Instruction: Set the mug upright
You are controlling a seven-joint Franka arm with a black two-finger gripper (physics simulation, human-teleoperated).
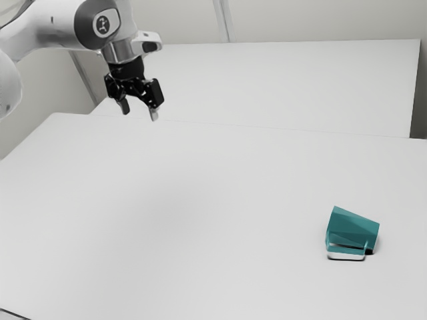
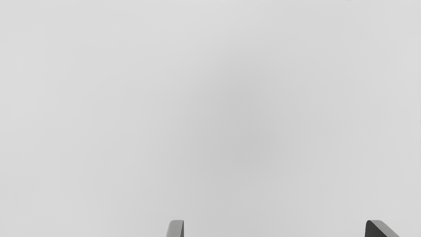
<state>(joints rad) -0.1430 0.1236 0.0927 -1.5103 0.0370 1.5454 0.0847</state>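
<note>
Exterior view, mug: on its side on the table (image 1: pixel 167 213), the teal mug (image 1: pixel 352 232) sits toward 4 o'clock from the middle, its handle (image 1: pixel 345 259) out toward 6 o'clock
Exterior view, gripper: toward 10 o'clock, the gripper (image 1: pixel 140 114) hangs from the arm (image 1: pixel 63 28) well above the table, open and empty
Exterior view, gap: the mug is well apart from the gripper, off toward 4 o'clock from it
Exterior view, done: judging by the mug's lie, the upright pose is not reached
Exterior view, left: the reach over to the mug, a grip, a turn onto its base, then letting go, as I judge it
Wrist view, fingers: the fingers (image 2: pixel 176 229) stand wide apart with nothing between them
Wrist view, table: pale surface ahead of the fingertips, with a soft dark patch (image 2: pixel 243 138) on it
Exterior against wrist: the exterior gives the mug's tilt, its handle and its distance from the arm; the wrist gives a close look at the empty space between the fingertips
</note>
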